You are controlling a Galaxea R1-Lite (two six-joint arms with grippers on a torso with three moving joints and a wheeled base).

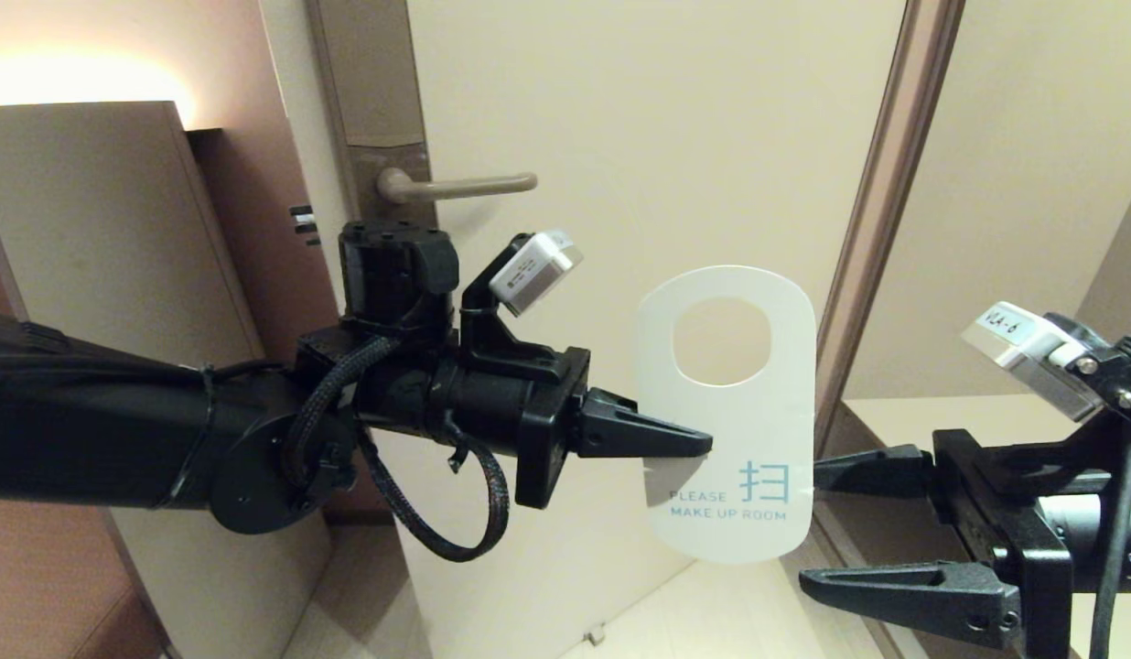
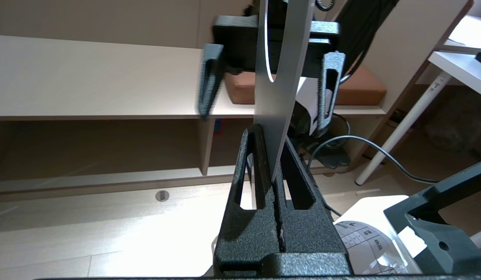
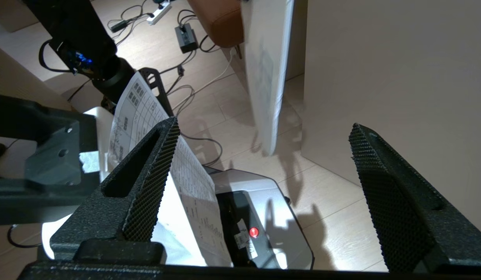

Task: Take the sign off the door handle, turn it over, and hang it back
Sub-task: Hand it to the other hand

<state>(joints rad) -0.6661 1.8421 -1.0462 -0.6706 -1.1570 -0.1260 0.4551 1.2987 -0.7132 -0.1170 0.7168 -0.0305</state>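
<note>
Below the door handle (image 1: 456, 186), well clear of it, the sign (image 1: 726, 412) hangs upright in mid-air with its white MAKE UP ROOM face showing. The left gripper (image 1: 703, 443) pinches its left edge with clenched jaws. Just beside its right edge, the right gripper (image 1: 808, 526) has its jaws spread wide, grasping nothing.

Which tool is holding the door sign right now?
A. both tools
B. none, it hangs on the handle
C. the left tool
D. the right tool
C: the left tool is shut on the sign at its edge, while the right tool stands open beside it, not touching.
</note>
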